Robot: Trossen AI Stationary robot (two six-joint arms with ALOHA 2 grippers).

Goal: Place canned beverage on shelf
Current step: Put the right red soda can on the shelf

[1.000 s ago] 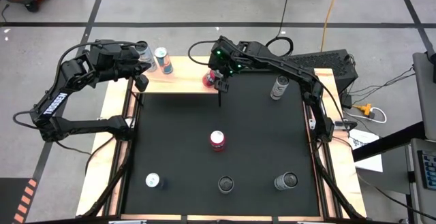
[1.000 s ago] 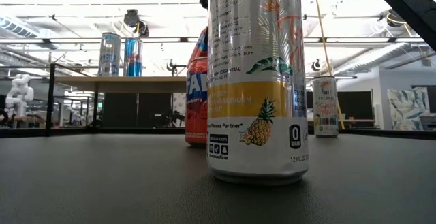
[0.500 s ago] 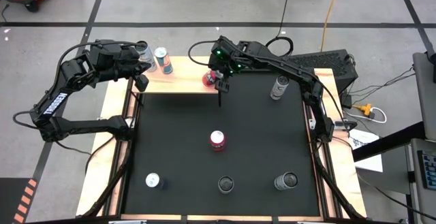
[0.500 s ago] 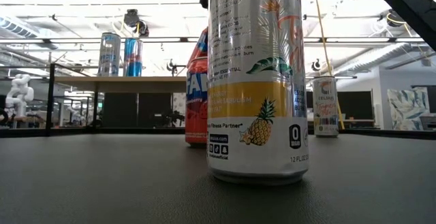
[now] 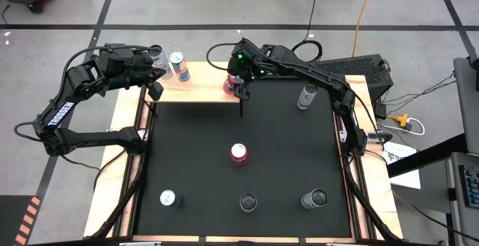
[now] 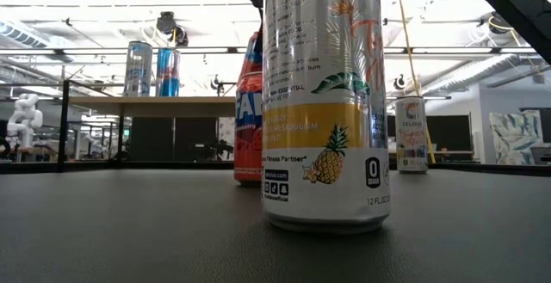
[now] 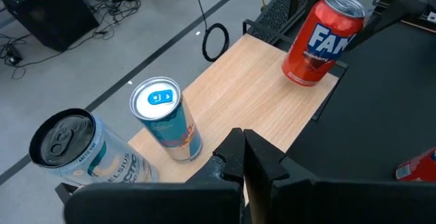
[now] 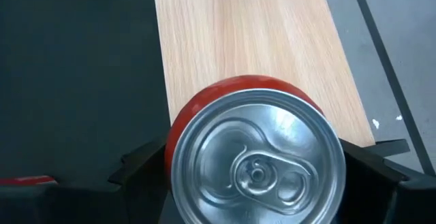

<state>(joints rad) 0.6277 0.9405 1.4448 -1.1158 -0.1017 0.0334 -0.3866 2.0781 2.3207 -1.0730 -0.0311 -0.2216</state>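
The shelf [image 5: 202,81] is a pale wood board along the mat's far left edge. A silver can [image 5: 159,54] and a blue can [image 5: 178,65] stand on its left end. My right gripper [image 5: 233,83] is shut on a red can [image 8: 255,163] over the shelf's right end. The red can also shows in the left wrist view [image 7: 319,41], upright. My left gripper [image 7: 245,159] is shut and empty by the shelf's left end, near the blue can [image 7: 167,118]. My right gripper pinches the red can's side wall [image 8: 178,132] between its two fingers [image 8: 139,163], one on each side. The fingers come from the side. The can stays upright, its base [image 7: 300,80] at the board's surface; whether it rests there I cannot tell.
On the black mat [image 5: 194,164] stand a red-topped can [image 5: 238,154] in the middle, three cans along the near edge [image 5: 248,202] and a silver can [image 5: 307,95] at the far right. In the low view a pineapple-print can [image 6: 325,102] fills the foreground.
My right gripper has moved a little toward the table's far edge with the red can, bringing it farther over the shelf's right end. The can stays upright.
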